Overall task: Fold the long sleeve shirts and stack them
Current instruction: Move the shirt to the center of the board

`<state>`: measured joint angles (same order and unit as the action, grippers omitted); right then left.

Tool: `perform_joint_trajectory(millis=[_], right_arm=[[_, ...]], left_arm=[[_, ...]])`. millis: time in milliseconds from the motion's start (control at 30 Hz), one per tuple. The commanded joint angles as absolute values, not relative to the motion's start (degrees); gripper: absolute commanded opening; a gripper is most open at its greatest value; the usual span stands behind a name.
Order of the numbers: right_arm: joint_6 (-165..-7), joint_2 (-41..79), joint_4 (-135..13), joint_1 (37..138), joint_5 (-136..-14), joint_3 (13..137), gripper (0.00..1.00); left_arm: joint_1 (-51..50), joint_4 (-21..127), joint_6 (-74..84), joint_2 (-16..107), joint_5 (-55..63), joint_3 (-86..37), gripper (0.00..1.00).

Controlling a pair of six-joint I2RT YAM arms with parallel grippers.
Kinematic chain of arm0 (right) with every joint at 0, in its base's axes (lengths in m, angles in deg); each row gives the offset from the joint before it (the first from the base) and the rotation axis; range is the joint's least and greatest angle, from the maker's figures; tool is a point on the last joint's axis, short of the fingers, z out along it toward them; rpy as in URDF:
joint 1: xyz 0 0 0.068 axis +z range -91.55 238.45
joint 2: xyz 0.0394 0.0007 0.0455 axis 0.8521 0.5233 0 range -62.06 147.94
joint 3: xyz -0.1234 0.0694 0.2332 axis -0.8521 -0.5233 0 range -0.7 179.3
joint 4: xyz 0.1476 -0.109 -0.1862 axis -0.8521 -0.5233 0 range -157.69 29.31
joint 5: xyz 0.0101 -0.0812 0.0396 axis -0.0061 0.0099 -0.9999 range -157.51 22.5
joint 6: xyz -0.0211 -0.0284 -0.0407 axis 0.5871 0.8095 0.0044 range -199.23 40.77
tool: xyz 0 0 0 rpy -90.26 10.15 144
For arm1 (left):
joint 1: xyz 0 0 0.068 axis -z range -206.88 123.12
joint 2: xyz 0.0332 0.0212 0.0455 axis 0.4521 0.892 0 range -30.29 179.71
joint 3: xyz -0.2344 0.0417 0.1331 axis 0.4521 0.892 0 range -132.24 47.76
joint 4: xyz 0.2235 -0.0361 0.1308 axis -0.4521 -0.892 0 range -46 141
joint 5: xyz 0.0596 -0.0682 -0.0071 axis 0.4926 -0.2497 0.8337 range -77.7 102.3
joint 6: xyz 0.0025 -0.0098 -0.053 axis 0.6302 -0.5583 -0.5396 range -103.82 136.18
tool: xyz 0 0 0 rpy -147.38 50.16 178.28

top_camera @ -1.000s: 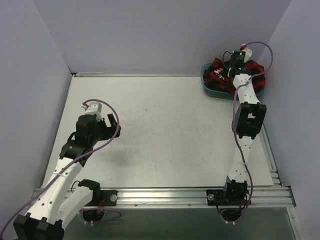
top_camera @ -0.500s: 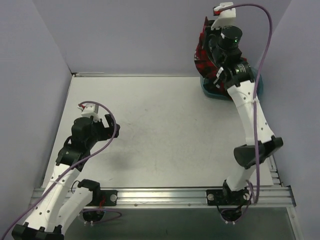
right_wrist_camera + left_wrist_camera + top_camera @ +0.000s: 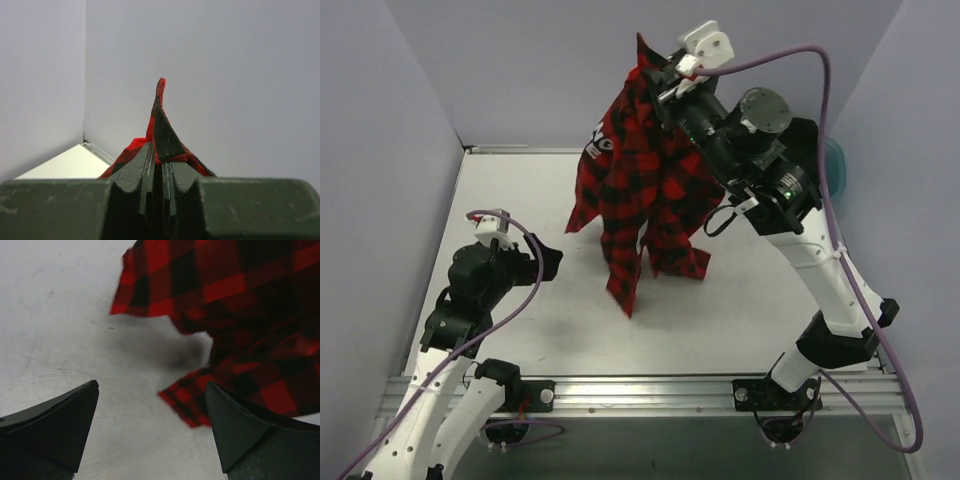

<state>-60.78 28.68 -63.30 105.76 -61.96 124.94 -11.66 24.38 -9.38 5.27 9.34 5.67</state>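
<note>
- Surface (image 3: 720, 310): pale, scuffed, walled on three sides. Both arm bases are bolted at its near edge.
- Red-and-black check flannel shirt (image 3: 640, 180): held high above the middle of the surface and hung in loose folds from a single top corner. The sleeves and hem are draped downward, with the lowest tip toward the near side. Whether that tip touches the surface cannot be told. A shadow is cast on the surface beneath it.
- Teal tub (image 3: 833, 165): only a strip of rim is seen, at the far right behind the right arm and well apart from the shirt.
- Right end effector (image 3: 157, 155): raised over the far half of the surface, with the jaws pressed together on a peak of the flannel. In the wrist view the cloth is pinched between the two fingers, and a point of it stands up past the tips.
- Left end effector (image 3: 545, 262): kept low on the left side and spread wide. Nothing is held or touched. It is turned toward the hanging shirt, which is near it but apart.
- White lettering (image 3: 603, 140): seen on the upper left fold of the shirt, printed straight on the flannel.
</note>
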Motion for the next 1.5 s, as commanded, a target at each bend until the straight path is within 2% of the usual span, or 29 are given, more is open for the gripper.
perform_joint_trajectory(millis=[0,67,267,333,433,500,533,600,633,733,967,1033,1133,1333,1467], right_arm=[[-56.91,30.58,-57.79,108.88,-59.34,124.63,0.00],[-56.73,31.81,-57.70,109.16,-58.02,123.23,0.00],[-56.11,36.81,-56.12,104.51,-36.33,116.56,0.00],[-62.77,37.87,-59.61,99.53,-30.45,112.16,0.00],[-77.96,38.49,-70.57,92.83,-29.10,106.36,0.01],[-85.26,38.84,-76.83,86.07,-31.11,104.16,0.27],[-91.74,38.75,-82.95,84.04,-32.34,102.58,0.45],[-94.78,37.88,-87.13,79.46,-36.38,100.12,0.57],[-94.96,35.44,-88.28,79.02,-36.74,96.54,0.67],[-92.60,28.33,-88.46,80.76,-39.98,90.72,0.78],[-99.61,15.12,-87.85,90.87,-46.75,71.30,0.81],[-104.53,12.14,-85.76,92.88,-52.26,63.83,0.80],[-109.28,8.18,-82.76,97.10,-54.14,55.04,0.79],[-119.90,1.41,-75.73,97.38,-55.11,40.28,0.74],[-125.79,-1.15,-69.06,95.98,-58.96,34.20,0.73]], left_arm=[[-11.68,24.11,-11.15,2.85,2.82,1.27,0.97],[-11.68,23.84,-11.68,1.54,-1.48,0.22,0.97],[-11.68,22.61,-11.94,0.65,-8.88,-2.16,0.97],[-11.76,21.47,-11.68,1.35,-8.10,-1.73,0.97],[-11.76,20.24,-11.68,3.71,-7.12,-0.15,0.97],[-11.76,20.32,-12.11,5.21,-7.13,1.08,0.98],[-11.68,20.23,-13.07,6.61,-6.69,2.57,0.97],[-11.76,20.50,-14.39,8.20,-4.50,3.98,0.97],[-11.68,20.67,-14.66,9.69,-3.79,4.60,0.97],[-11.76,22.86,-16.06,12.42,-2.29,6.45,0.97],[-8.70,29.19,-17.39,20.68,-4.31,8.39,0.97],[-3.52,29.55,-16.60,23.83,-2.74,7.95,0.97],[4.12,31.48,-14.14,28.23,0.25,6.90,0.97],[19.93,34.56,-7.82,40.43,14.12,1.36,0.95],[24.87,37.01,-4.04,48.89,21.35,-5.92,0.91]])
